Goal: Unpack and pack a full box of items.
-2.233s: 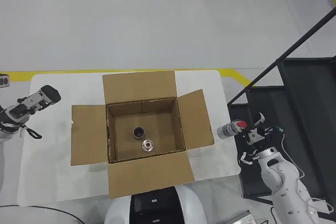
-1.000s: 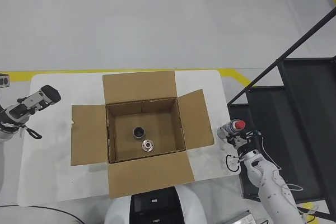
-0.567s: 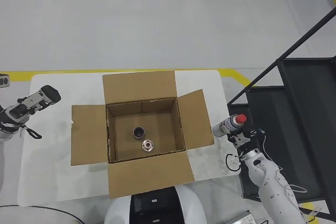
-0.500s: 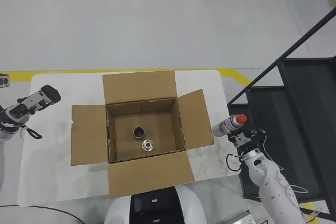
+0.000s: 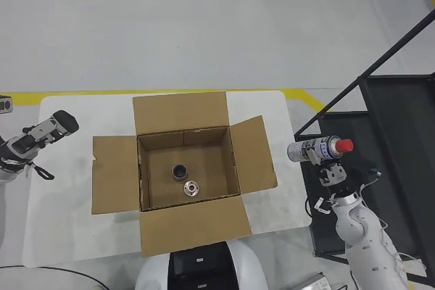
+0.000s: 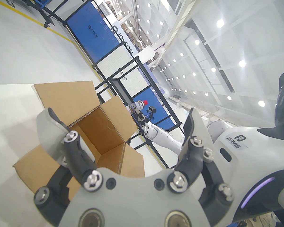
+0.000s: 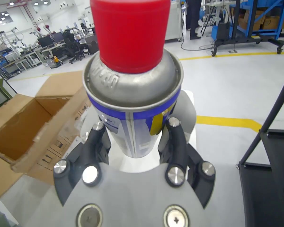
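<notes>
White tabletop (image 5: 72, 232), rounded corners, stands on a pale grey floor (image 5: 203, 43). Yellow floor line (image 5: 308, 96) runs just beyond the tabletop's far edge. Black metal rack (image 5: 406, 109) with dark shelves stands right of the tabletop, just beside it. Right wrist view: blue wheeled shelving (image 7: 258, 12) carrying cardboard boxes on the far side, and desks with monitors and chairs (image 7: 61, 41). Left wrist view: blue wall panels (image 6: 92, 34) in black frames.
</notes>
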{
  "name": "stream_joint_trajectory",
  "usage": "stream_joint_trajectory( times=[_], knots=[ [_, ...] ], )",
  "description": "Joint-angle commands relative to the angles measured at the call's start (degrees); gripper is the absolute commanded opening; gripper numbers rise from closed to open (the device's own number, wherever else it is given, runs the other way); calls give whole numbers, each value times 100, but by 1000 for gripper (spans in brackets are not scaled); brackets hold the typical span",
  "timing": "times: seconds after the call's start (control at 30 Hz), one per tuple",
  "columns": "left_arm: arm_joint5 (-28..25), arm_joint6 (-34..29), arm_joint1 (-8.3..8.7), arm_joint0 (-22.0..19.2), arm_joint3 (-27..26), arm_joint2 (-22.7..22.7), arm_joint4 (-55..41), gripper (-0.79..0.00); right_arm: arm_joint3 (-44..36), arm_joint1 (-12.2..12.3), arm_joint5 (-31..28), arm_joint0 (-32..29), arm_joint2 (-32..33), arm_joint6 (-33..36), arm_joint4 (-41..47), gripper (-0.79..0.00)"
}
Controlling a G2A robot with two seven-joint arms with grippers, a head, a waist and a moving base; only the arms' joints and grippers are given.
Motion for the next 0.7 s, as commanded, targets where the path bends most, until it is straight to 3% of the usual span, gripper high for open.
stream_joint_trajectory(
  times=[0.0,0.27,0.67],
  knots=[
    [0,0,0,0,0,0,0,0,-370,-7,-42,-170,51,5,169,-785],
    [0,0,0,0,0,0,0,0,-1475,-41,-158,-651,48,153,504,-785],
    [0,0,0,0,0,0,0,0,-1761,-57,-380,-734,-91,341,559,-785]
  ],
)
